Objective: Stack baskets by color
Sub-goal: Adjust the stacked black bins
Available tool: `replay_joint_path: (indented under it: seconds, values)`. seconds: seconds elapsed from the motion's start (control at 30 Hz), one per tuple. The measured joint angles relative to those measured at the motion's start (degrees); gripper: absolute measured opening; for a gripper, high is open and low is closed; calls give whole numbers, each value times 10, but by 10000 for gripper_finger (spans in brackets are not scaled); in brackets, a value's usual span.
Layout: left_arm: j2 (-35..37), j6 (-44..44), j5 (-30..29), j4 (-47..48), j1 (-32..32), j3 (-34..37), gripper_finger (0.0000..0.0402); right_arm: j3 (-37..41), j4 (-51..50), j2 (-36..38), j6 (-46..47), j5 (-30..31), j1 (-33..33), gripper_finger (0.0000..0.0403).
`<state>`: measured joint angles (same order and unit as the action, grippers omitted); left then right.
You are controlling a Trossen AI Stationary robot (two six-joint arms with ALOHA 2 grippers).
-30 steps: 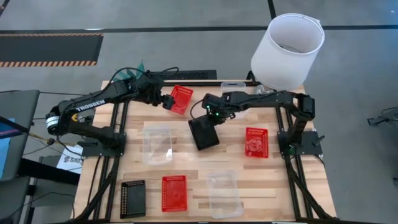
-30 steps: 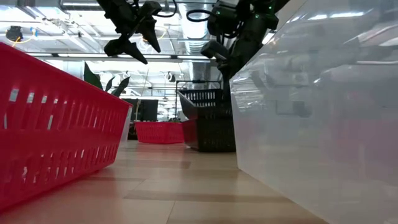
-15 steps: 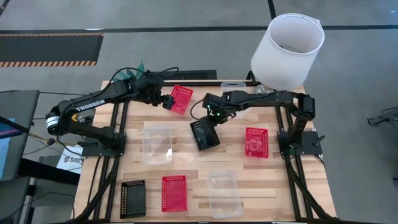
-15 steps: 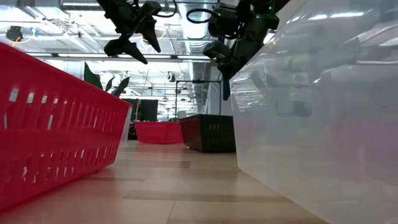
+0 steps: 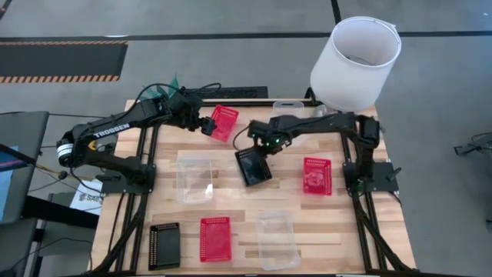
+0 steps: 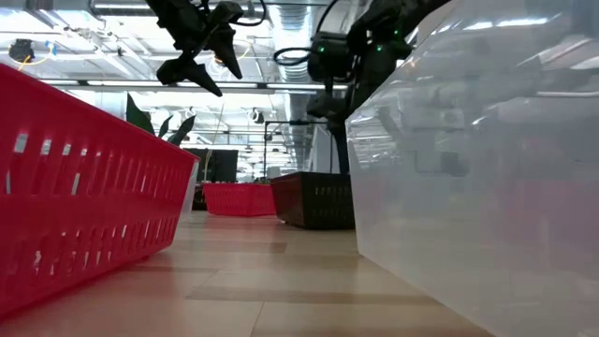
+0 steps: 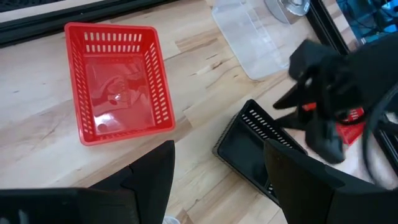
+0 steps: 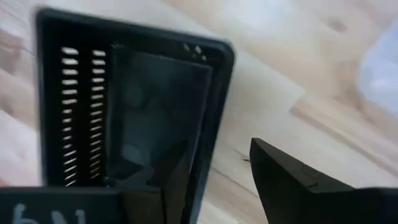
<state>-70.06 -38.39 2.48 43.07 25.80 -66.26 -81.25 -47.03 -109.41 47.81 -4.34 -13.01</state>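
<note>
Right gripper (image 5: 260,149) hangs over the black basket (image 5: 253,166), jaws spread, gripping nothing. Left gripper (image 5: 206,125) waits open beside the red basket (image 5: 224,122).

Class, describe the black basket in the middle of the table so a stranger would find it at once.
Start at the big white lampshade at the table's far right corner. Come toward the table's middle, below the right gripper: the black basket lies there askew, the only black one between a clear and a red basket.

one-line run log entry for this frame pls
right end effector: open, above black basket resting on table | left end effector: open, hovering by red basket
</note>
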Motion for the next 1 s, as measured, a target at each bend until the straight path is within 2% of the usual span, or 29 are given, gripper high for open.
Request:
replay_joint_path:
  seconds: [0.13,0.23,0.53,0.6,0.8,1.0]
  values:
    - [0,0,-1,-1,0,0,233,0,-14,-27,12,8,9,186]
    - [0,0,-1,-1,0,0,233,0,-20,-46,19,11,20,160]
    - [0,2,-1,1,0,0,233,0,-32,-32,93,11,72,18]
    - [0,4,-1,1,0,0,233,0,-31,-27,117,12,84,12]
    - [0,7,1,1,0,0,233,0,-26,-29,169,12,110,49]
    - [0,11,2,20,0,0,233,0,5,-33,217,11,133,39]
